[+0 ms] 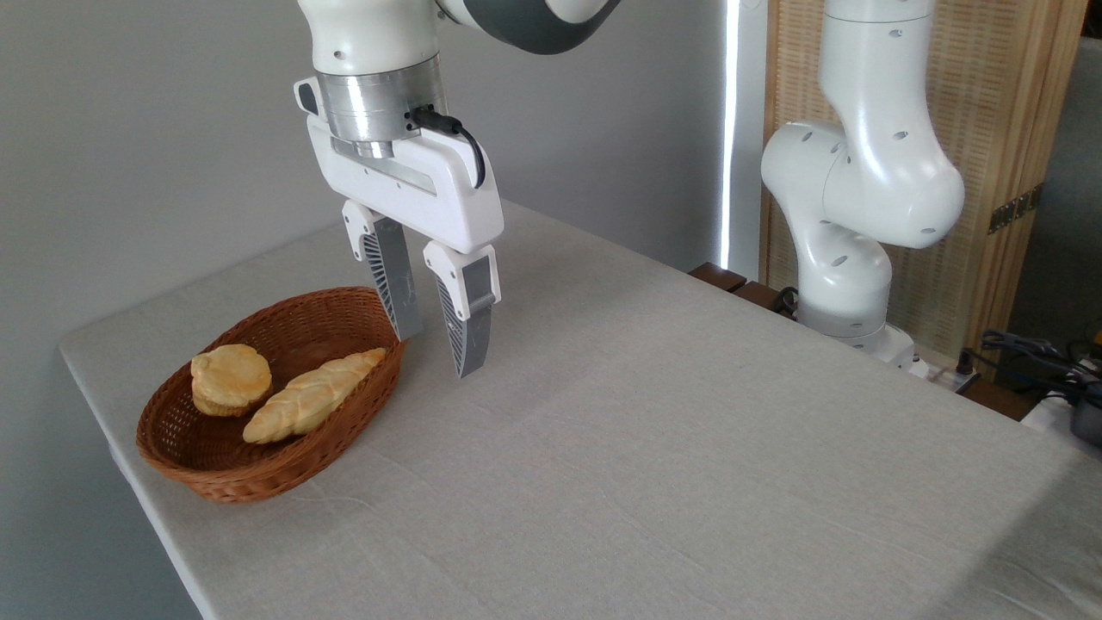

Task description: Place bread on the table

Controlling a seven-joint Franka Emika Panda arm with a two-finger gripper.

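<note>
— Since the bread (231,377) sits at the left end of the basket (207,478), touching the braided loaf (312,394), what step are you on?

— You're at the approach. Your gripper (437,344) hangs spread and empty just right of the basket rim, above the table (689,448). Next, I judge, you go left over the bun, then down.

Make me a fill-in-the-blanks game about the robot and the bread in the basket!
1. The round bread lies inside the brown wicker ____.
2. Beside it in the basket lies a long braided ____.
3. The gripper hangs with its fingers open and holds ____.
4. The table is covered with a plain light grey-beige ____.

Missing words: basket; loaf; nothing; cloth
</note>
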